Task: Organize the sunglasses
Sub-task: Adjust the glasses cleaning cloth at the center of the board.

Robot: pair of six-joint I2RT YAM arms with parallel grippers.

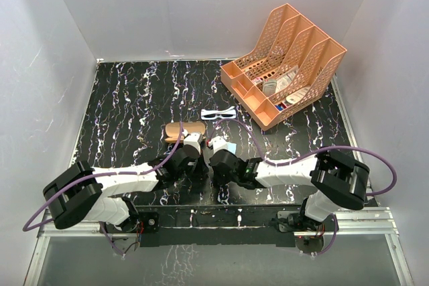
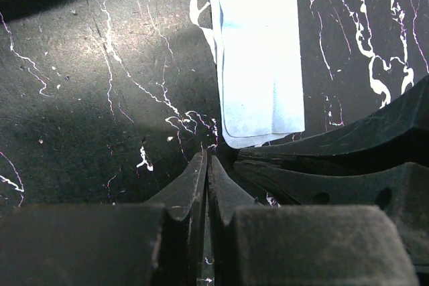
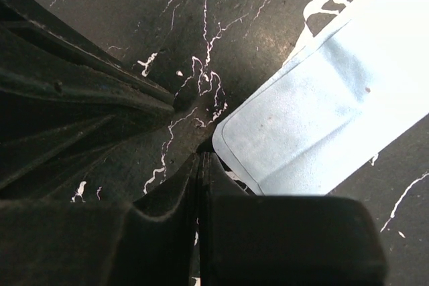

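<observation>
The sunglasses (image 1: 218,114), a thin white frame with bluish lenses, lie on the black marbled table past both grippers, untouched. My left gripper (image 1: 198,164) and right gripper (image 1: 216,160) sit low and close together near the table's middle. In the left wrist view the left gripper (image 2: 207,160) is shut on nothing, its tips just short of a light blue cloth (image 2: 258,58). The right gripper (image 3: 201,157) is shut on the cloth's rounded corner (image 3: 315,122). The sunglasses appear in neither wrist view.
A brown oblong case (image 1: 184,130) lies just beyond the left gripper. An orange slotted desk organizer (image 1: 285,65) with small items in it stands at the back right. White walls enclose the table. Each wrist view shows the other gripper's black fingers (image 2: 335,159) close alongside.
</observation>
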